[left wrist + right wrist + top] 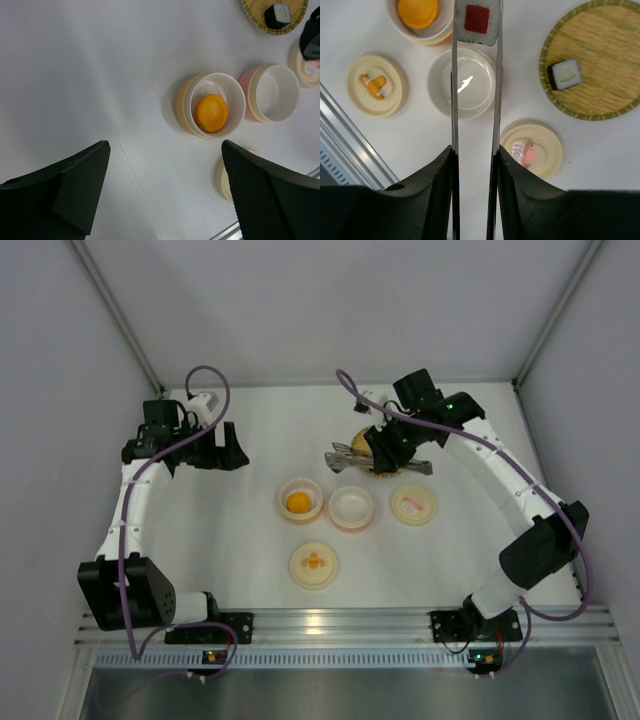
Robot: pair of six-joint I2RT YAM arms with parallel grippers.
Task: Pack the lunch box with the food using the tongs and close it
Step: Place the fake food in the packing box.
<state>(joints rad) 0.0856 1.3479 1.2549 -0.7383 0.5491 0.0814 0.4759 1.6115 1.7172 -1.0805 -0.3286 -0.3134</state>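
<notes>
Clenched right gripper (475, 165) on the tongs (454, 100), both arms squeezed. Gaped left gripper (165, 155), holding nothing, well apart. Farther out, spanned the empty bowl (472, 102) in the wrist view. Pinched a red-centred sushi (477, 20) at the tips, aloft. Likely risked a slackened squeeze slipping the sushi, or poor aim landing it on the rim or beside the ball (417, 10).

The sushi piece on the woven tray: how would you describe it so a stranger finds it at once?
In the right wrist view, find the round woven tray at upper right. The sushi piece lies alone on it, left of centre. Its centre is pale, whereas the other piece, pinched in the tongs, has a red centre.
</notes>
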